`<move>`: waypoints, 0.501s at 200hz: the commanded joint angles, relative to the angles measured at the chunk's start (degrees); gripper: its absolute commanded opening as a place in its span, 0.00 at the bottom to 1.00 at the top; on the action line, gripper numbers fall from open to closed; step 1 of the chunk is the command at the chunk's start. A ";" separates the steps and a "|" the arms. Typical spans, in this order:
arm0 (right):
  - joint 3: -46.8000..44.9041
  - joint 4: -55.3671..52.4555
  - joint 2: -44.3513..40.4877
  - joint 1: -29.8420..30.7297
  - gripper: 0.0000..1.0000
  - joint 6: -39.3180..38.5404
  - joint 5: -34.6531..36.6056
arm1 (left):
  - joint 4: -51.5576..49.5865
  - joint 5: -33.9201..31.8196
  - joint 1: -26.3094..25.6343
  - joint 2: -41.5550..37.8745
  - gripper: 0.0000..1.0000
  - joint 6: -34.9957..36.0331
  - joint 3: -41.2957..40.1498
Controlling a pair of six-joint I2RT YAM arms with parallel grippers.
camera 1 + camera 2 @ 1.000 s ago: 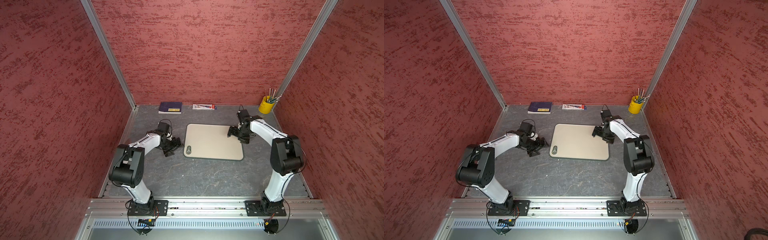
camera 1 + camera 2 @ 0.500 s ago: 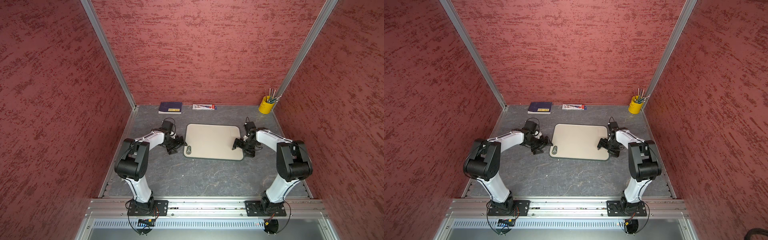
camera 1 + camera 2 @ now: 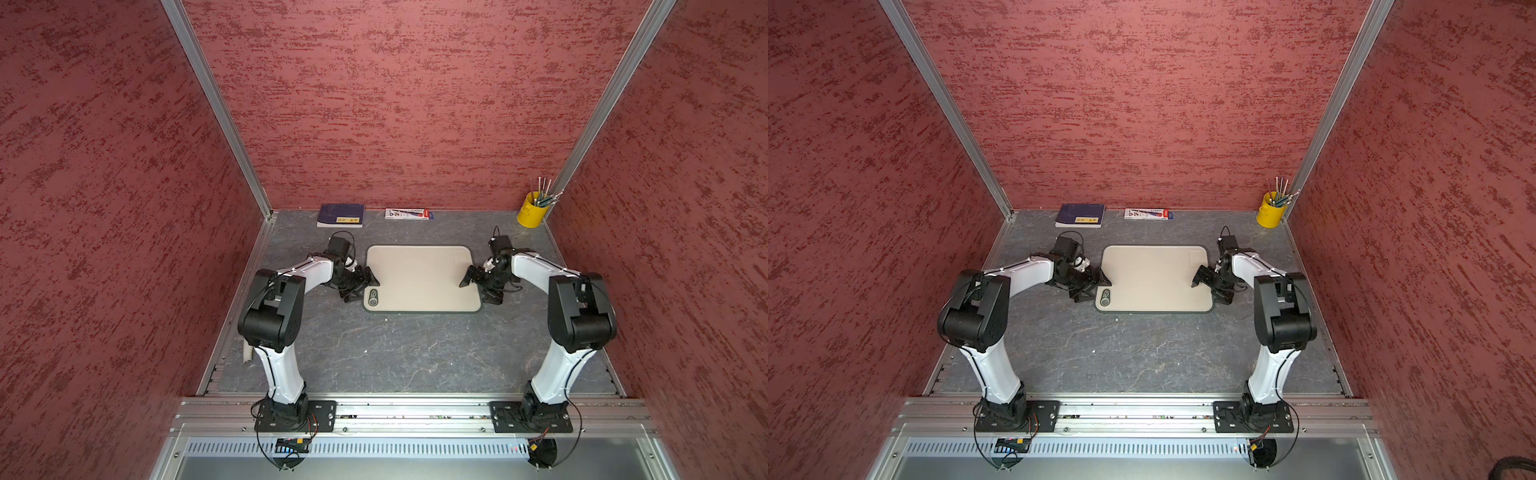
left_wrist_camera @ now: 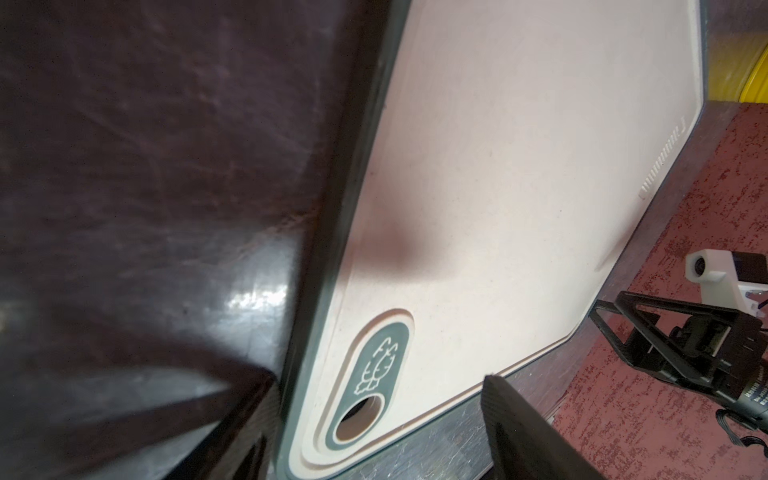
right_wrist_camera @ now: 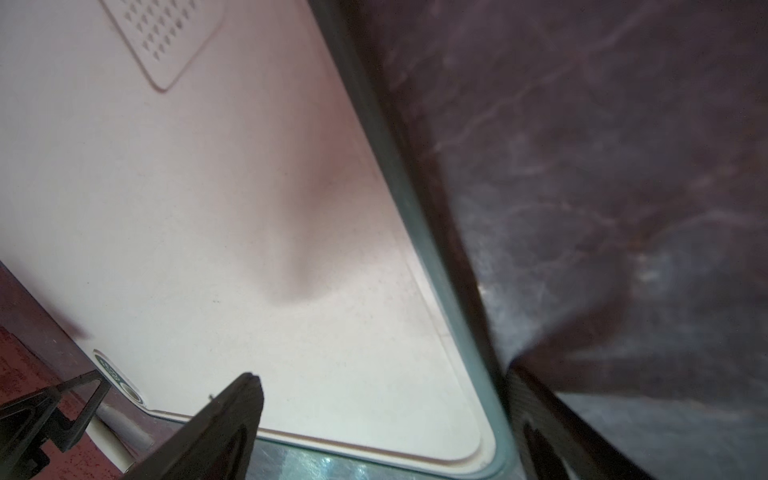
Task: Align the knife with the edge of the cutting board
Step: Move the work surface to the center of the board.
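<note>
Left gripper (image 3: 360, 286): jaws apart, nothing held, straddling the near-left corner of the large flat beige cutting board (image 3: 422, 276), beside its dark oval hole (image 3: 373, 300). Right gripper (image 3: 480, 289): jaws wide, empty, one finger over the board's right edge, the other outside it above the table. Knife's beige handle visible at the table's left edge, partly hidden by the left arm.

Judgement: both arms bracket the board's short sides. Any nudge should be even at both ends and low against the thin dark rim, or the slab will swivel.

Grey veined tabletop (image 3: 374, 353) looks glossy, so sliding is likely. Board is matt with rounded corners and an embossed dotted patch (image 5: 162, 37).

Far wall: dark blue book (image 3: 340, 215), flat white packet (image 3: 409, 213), yellow cup of tools (image 3: 528, 214).
</note>
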 commanded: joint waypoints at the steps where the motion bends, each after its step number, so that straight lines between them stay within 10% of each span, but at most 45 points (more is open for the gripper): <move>1: 3.30 2.93 5.92 1.40 0.96 -0.04 -7.24 | 2.16 2.26 -1.42 3.85 0.80 -0.78 1.06; 100: 9.93 0.67 11.23 5.11 0.96 -0.31 -8.19 | -2.86 0.98 -0.11 9.80 0.80 2.04 10.21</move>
